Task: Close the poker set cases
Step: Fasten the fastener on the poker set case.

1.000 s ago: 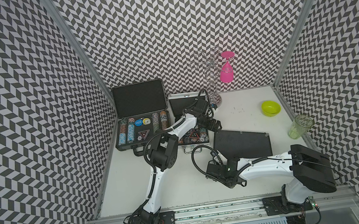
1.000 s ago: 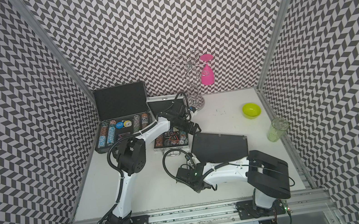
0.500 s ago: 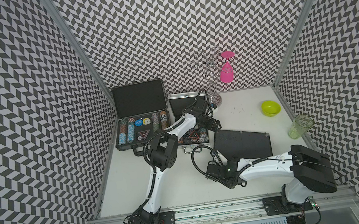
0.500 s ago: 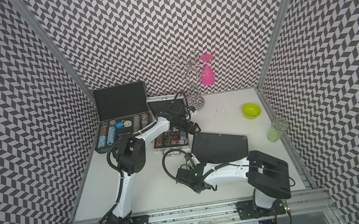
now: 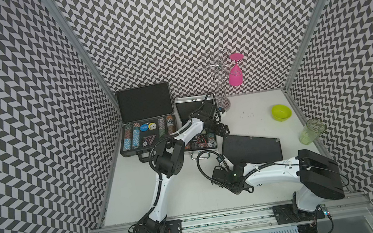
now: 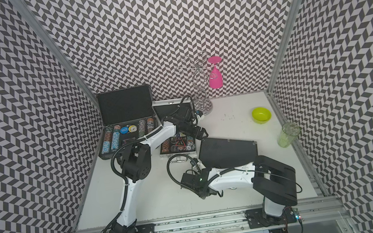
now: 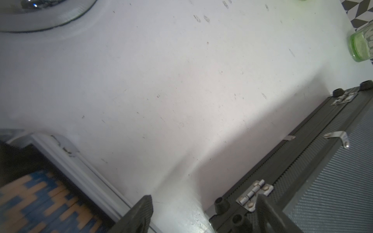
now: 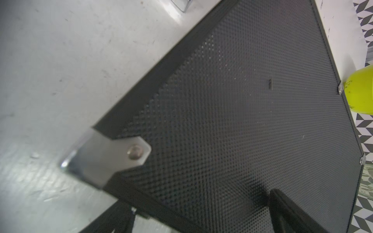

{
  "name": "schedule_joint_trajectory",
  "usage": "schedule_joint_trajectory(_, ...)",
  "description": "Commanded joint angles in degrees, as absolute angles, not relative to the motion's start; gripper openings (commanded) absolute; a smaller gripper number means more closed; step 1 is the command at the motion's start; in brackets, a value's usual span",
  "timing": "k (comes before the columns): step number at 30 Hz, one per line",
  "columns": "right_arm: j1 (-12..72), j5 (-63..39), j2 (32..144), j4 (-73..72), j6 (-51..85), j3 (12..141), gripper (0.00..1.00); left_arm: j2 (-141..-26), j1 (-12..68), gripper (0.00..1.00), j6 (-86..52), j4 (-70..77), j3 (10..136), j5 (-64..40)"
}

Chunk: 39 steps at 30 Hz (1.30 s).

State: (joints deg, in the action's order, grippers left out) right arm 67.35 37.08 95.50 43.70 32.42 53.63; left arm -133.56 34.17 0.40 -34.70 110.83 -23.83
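In both top views a black poker case [image 5: 148, 134] stands open at the back left, its lid [image 5: 143, 102] upright and chips in its tray. Beside it a silver case [image 5: 200, 142] is open too, lid [image 6: 167, 108] leaning back. A third black case [image 5: 250, 147] lies shut at the middle right. My left gripper [image 5: 222, 129] hangs open over the gap between the silver case's rim [image 7: 80, 173] and the shut case's hinged edge [image 7: 254, 193], holding nothing. My right gripper [image 8: 201, 213] is open at the shut case's front left corner [image 8: 113, 157], one finger [image 8: 282, 209] over the lid.
A wire glass rack [image 5: 224, 102] with a pink glass [image 5: 235, 75] stands at the back wall. A lime bowl [image 5: 281, 111] and a green tumbler [image 5: 311, 130] sit by the right wall. Patterned walls close three sides.
The left gripper has edged very slightly towards the silver case. The cases look unmoved, and the right arm has shifted slightly to the left.
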Motion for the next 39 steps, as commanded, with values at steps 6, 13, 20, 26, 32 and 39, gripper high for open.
schedule_joint_trajectory(6, 66.75, 21.76, 99.93, 32.18, 34.08, 50.76, 1.0, -134.63, 33.75, 0.83, 1.66, -37.0, 111.72, -24.87)
schedule_joint_trajectory(13, 66.71, 22.61, 101.89, 31.97, 32.41, 50.64, 0.99, -135.01, 33.75, 0.82, 1.49, -37.09, 112.34, -25.07)
schedule_joint_trajectory(20, 66.74, 23.8, 103.08, 31.82, 34.5, 48.62, 0.98, -135.04, 33.75, 0.81, 1.85, -37.43, 112.37, -25.1)
schedule_joint_trajectory(26, 66.78, 24.19, 103.03, 30.8, 35.06, 47.25, 0.91, -135.2, 33.75, 0.8, 1.6, -37.26, 112.81, -25.73)
schedule_joint_trajectory(32, 66.71, 24.37, 102.38, 30.17, 35.23, 47.28, 0.84, -135.43, 33.75, 0.8, 1.49, -37.35, 112.94, -25.65)
schedule_joint_trajectory(39, 66.88, 22.22, 95.71, 31.55, 33.02, 49.85, 0.97, -135.7, 33.67, 0.8, 1.58, -37.96, 113.4, -24.74)
